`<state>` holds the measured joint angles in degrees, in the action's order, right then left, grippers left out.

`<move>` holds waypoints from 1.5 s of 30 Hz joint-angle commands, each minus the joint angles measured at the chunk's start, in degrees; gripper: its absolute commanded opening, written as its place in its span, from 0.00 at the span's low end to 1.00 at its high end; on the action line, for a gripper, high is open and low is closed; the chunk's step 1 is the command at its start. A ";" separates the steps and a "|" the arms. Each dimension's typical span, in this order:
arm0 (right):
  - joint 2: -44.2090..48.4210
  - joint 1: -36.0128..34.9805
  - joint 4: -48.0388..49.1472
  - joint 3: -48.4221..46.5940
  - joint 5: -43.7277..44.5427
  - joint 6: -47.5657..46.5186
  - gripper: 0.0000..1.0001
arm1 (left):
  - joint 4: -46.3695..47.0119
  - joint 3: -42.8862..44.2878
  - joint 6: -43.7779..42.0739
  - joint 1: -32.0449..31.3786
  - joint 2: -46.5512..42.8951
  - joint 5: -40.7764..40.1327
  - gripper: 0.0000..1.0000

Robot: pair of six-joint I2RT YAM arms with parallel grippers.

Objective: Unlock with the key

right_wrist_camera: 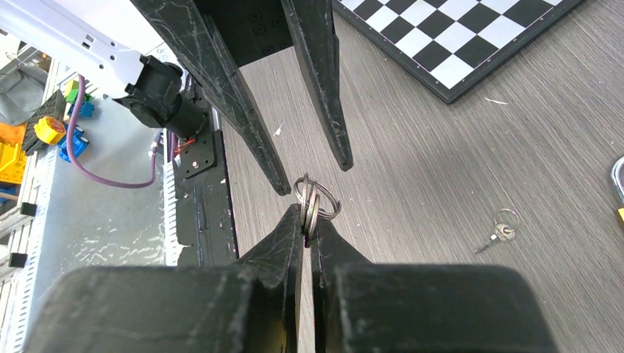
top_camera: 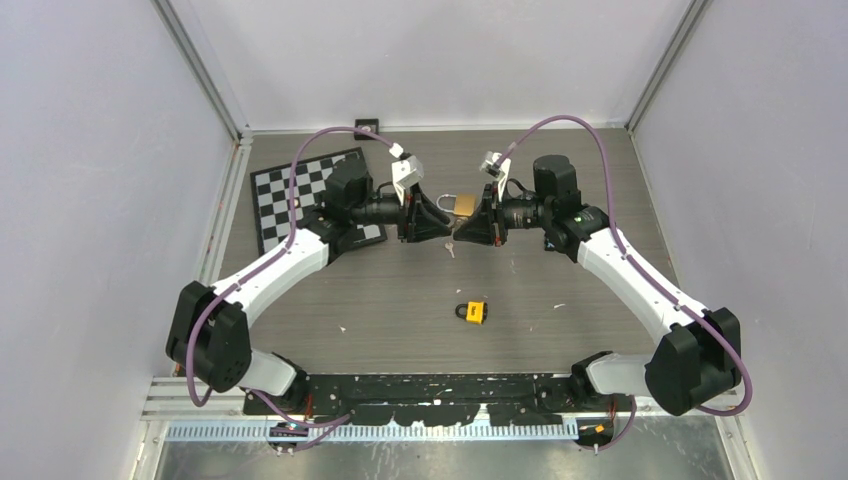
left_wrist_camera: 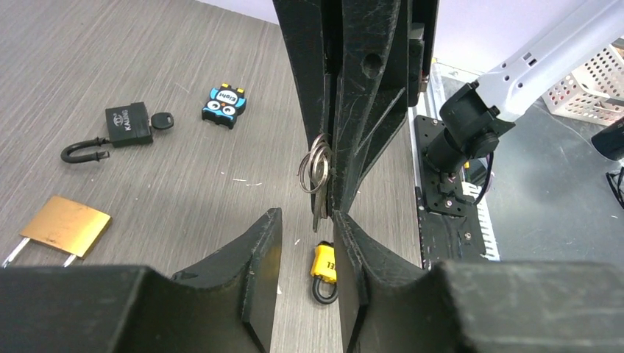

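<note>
**A:** Left hand state?
**B:** The left gripper has its jaws apart with a moderate gap and grips nothing. The key hangs blade-down in that gap, just beside the finger on the right of the left wrist view. I can't tell whether it touches.

**A:** So who has the key?
**B:** The right gripper. Its fingers are pinched tight on the key's head end, and the key ring sticks out past the tips. The two grippers sit nose to nose above the table.

**A:** Locks?
**B:** There are three.
- The brass padlock lies flat just behind the grippers.
- The yellow padlock is nearer the bases, well apart from both hands.
- The black padlock lies flat with a black-headed key at its body.

Nobody is touching any of them.

**A:** Anything else?
**B:** A spare small key lies loose on the table, and the checkerboard is under the left arm.
</note>
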<state>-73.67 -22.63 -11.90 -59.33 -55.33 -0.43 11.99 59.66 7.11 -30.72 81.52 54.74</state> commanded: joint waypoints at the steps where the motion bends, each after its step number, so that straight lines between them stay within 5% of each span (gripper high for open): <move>1: 0.02 0.13 1.26 0.18 -1.27 -0.98 0.01 | 1.92 2.33 1.23 0.22 0.56 2.44 0.32; 25: -0.07 0.42 1.13 0.63 -0.26 -1.51 0.01 | 5.27 2.15 4.99 0.05 2.01 6.33 0.00; 28: 0.09 0.67 1.21 0.79 0.34 -1.63 0.01 | 0.01 2.50 1.17 0.05 0.83 4.96 0.00; 34: 0.26 0.84 -3.01 0.50 4.49 -6.30 0.02 | -26.65 10.37 -10.49 0.05 0.40 0.22 0.00; 42: 3.01 0.75 -9.96 -0.08 13.53 -15.05 0.52 | -54.97 20.77 -16.82 -0.41 4.60 -8.73 0.00; 45: 4.20 0.75 -10.18 0.13 13.33 -15.48 0.57 | -62.55 24.66 -18.24 -1.33 6.27 -13.73 0.00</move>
<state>-73.23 -22.00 -20.86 -58.17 -44.36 -12.16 -35.86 79.85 -7.16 -31.16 86.32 47.66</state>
